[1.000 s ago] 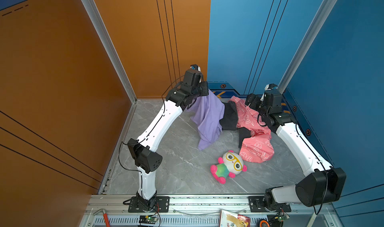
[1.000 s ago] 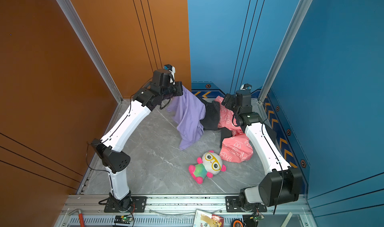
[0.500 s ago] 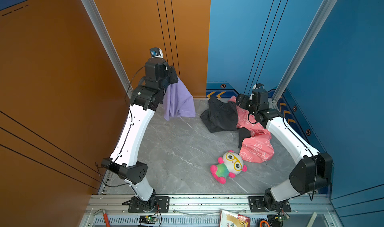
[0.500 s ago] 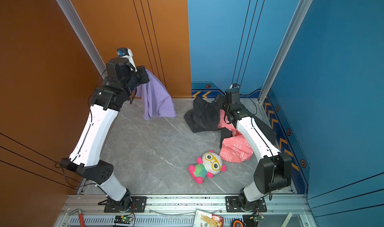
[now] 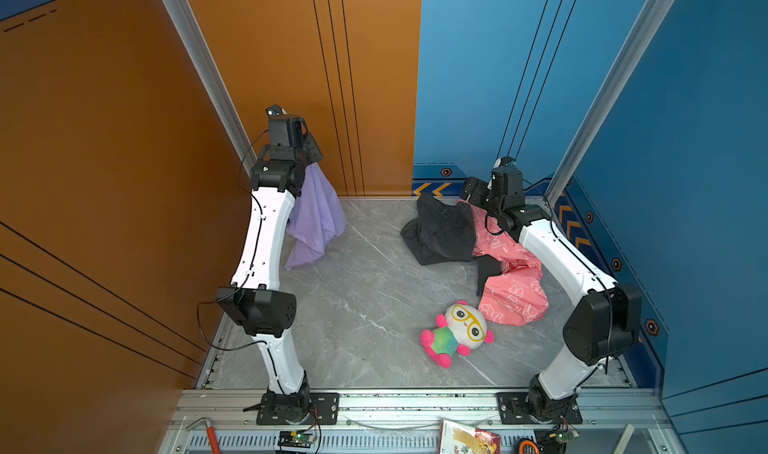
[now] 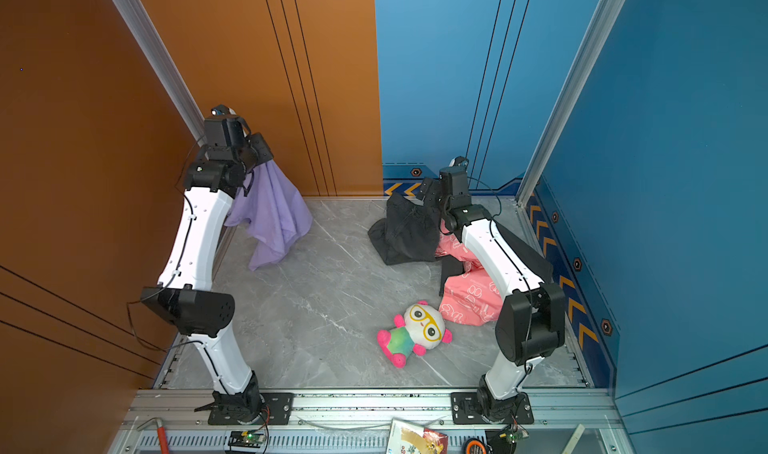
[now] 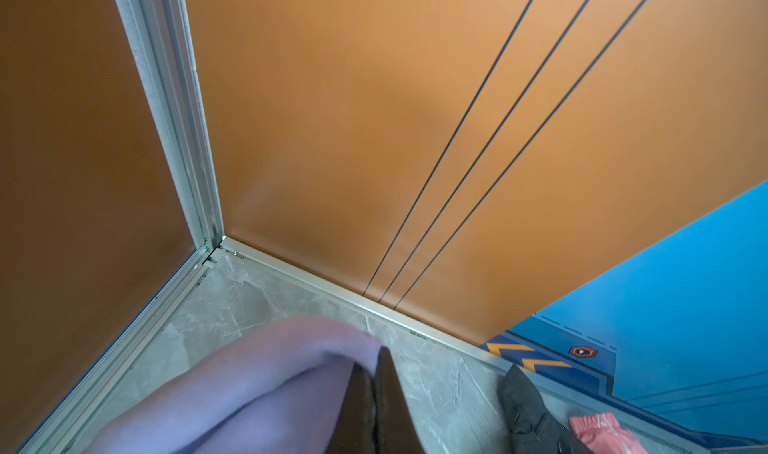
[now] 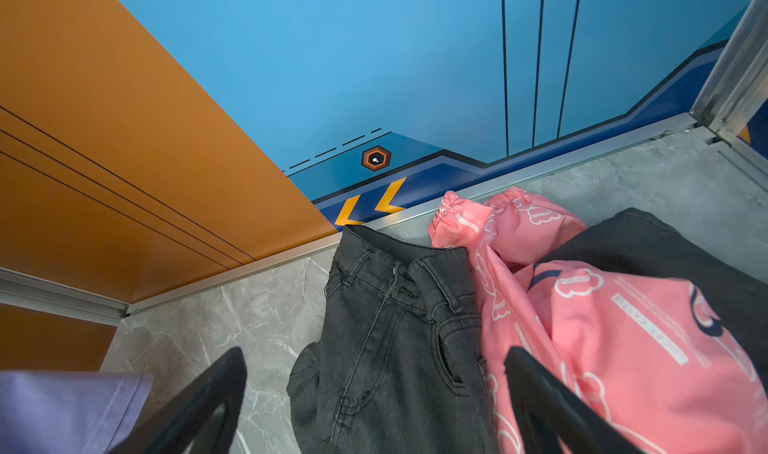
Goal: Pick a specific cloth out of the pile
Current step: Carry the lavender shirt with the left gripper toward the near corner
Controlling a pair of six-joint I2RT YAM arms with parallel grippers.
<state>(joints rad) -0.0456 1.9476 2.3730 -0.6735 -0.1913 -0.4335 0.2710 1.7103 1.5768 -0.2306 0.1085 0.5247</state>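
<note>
Basically left gripper (image 7: 375, 364) clamps the cloth (image 5: 316, 217), held high near the orange wall (image 5: 332, 78) so it hangs well apart from the pile (image 5: 446, 234); right gripper (image 8: 376, 354) gapes empty over the pile.

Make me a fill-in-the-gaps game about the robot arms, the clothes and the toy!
1. The left gripper is shut on the hanging ____ cloth.
2. The right gripper is ____ over the black garment.
3. The plush toy wears ____ glasses.
4. The garment with white print is coloured ____.

Missing words: purple; open; yellow; pink.
</note>
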